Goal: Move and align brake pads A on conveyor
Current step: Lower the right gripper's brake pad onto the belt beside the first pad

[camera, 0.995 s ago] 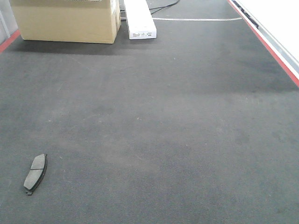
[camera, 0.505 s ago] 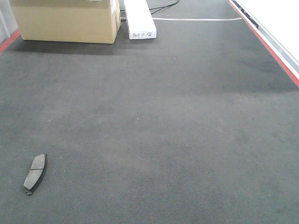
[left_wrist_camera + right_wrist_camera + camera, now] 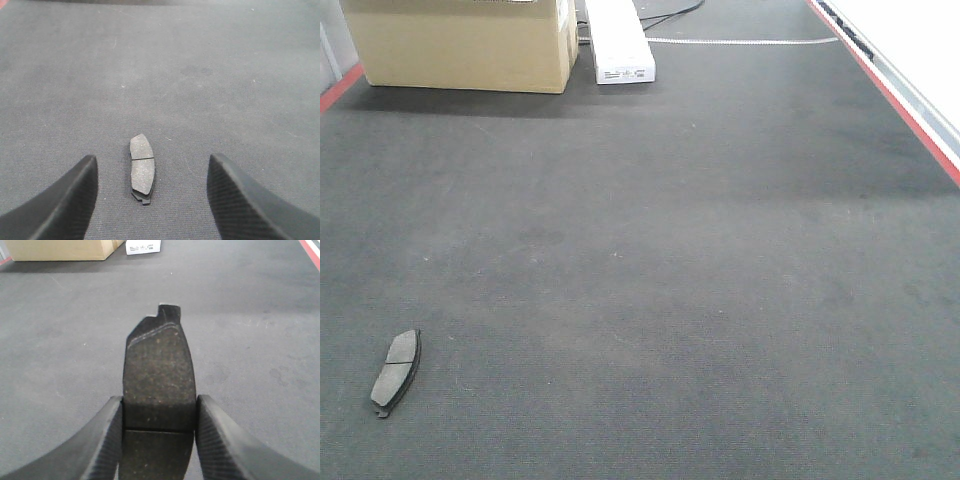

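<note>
Conveyor fills the front view: dark felt-like belt, red stripe down its right edge. Cardboard box sits at the belt's far left, its top cut off by the frame. White case stands just beside the box on its right; we can't read the label print, too small.

Of each arm we see only two dark finger ends, in the wrist views; the rest is out of frame.

Left gripper is pointed mostly forward and a little down, with its jaws spread wide and nothing between the pads. Both fingers stand apart from the loose brake pad, which sits between them in view. We can't tell how high above the belt it hangs.

Right gripper is clamped on the held brake pad, fingers pressing its two long edges. The pad sticks out ahead, friction face up, tab end toward the box. Its groove shows right at the fingers, and its near end is cut off by the frame bottom. It looks lifted off the belt; we can't tell how far.

Loose brake pad lies flat on the belt, well apart from the box, on the box's side and nearer the camera, long axis running roughly toward the box, tab end away from it.
</note>
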You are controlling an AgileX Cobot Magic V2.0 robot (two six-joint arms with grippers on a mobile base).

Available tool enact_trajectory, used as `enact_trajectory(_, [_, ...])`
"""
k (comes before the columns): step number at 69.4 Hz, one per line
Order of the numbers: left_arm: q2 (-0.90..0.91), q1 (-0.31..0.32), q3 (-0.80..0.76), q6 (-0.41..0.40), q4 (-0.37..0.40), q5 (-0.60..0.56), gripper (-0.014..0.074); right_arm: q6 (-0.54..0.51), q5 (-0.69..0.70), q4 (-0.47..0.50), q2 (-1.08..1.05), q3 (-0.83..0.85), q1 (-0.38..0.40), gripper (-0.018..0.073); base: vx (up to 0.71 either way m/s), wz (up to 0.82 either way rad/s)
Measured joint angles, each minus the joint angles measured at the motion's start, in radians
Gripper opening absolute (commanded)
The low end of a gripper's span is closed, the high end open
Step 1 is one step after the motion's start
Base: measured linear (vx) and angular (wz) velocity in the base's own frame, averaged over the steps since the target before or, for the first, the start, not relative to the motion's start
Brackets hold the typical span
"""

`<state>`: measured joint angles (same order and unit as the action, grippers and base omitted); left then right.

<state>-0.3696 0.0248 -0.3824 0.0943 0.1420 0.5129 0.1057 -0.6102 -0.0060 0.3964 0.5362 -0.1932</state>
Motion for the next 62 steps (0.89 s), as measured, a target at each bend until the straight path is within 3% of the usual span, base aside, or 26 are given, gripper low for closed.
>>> enact_trajectory(28, [0.000, 0.000, 0.000, 0.000, 0.000, 0.000, 0.0443, 0.001, -0.143, -0.048, 0.587, 0.239, 0.012, 0.0010, 0.00, 0.00])
enact_trajectory(42, [0.000, 0.000, 0.000, 0.000, 0.000, 0.000, 0.0443, -0.017, -0.150, -0.060, 0.841, 0.321, 0.061, 0.0015, 0.00, 0.00])
enact_trajectory(62, [0.000, 0.000, 0.000, 0.000, 0.000, 0.000, 0.0443, -0.059, -0.150, -0.062, 1.123, 0.444, 0.069, 0.0062, 0.00, 0.00])
